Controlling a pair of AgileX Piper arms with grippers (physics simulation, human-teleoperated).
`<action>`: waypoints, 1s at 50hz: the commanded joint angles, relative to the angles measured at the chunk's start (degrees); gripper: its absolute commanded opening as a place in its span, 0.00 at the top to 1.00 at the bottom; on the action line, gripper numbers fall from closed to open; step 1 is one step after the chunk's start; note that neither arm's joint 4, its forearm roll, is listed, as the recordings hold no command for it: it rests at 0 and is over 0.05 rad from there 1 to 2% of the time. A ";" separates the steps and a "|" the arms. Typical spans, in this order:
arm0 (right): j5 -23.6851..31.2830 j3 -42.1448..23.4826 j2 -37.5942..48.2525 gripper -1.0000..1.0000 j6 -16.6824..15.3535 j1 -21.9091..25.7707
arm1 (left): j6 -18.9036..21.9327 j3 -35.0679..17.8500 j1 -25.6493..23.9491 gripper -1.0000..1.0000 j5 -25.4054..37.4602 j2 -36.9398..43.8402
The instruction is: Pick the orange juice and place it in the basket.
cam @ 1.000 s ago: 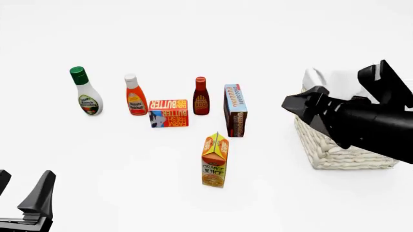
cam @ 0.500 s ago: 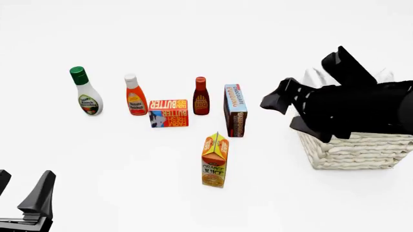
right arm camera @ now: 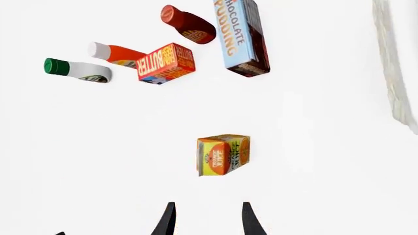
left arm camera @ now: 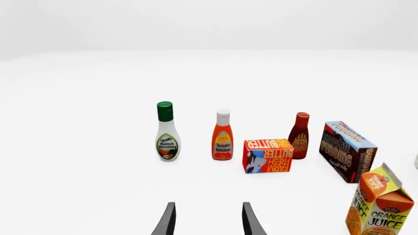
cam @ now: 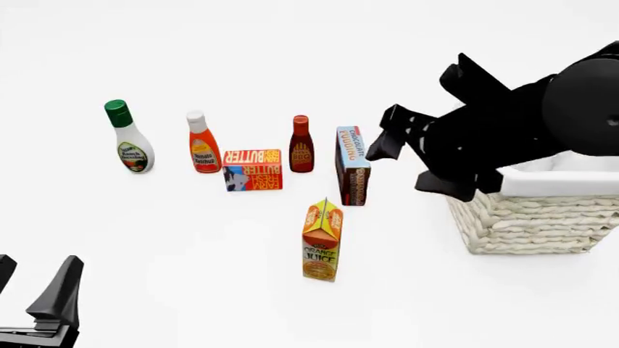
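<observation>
Still outside basket: orange juice.

Juice carton: "ORANGE JUICE", w/ small "PURE" above it in left wrist view. Butter box: "BUTTER" on top, "FARM FRESH" on the front, printed upside down. Pudding box: "CHOCOLATE PUDDING". Green-cap bottle: "Ranch Dressing". White-cap bottle: "Tomato Ketchup". Brown bottle: "BBQ". Other small print too tiny to read.
</observation>
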 commanded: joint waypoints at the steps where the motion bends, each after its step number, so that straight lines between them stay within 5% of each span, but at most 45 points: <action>1: 6.21 -7.76 5.40 0.00 0.62 1.95 | -0.01 0.00 -0.01 0.00 0.00 0.00; 10: 8.27 -7.48 6.94 0.00 3.96 5.14 | 0.00 0.00 0.00 0.00 0.00 0.00; 38: 16.22 -14.98 13.81 0.00 7.60 9.65 | 0.01 0.00 -0.01 0.00 0.00 0.00; 50: 17.14 -16.73 17.91 0.00 6.08 9.21 | 0.00 0.00 0.00 0.00 0.00 0.00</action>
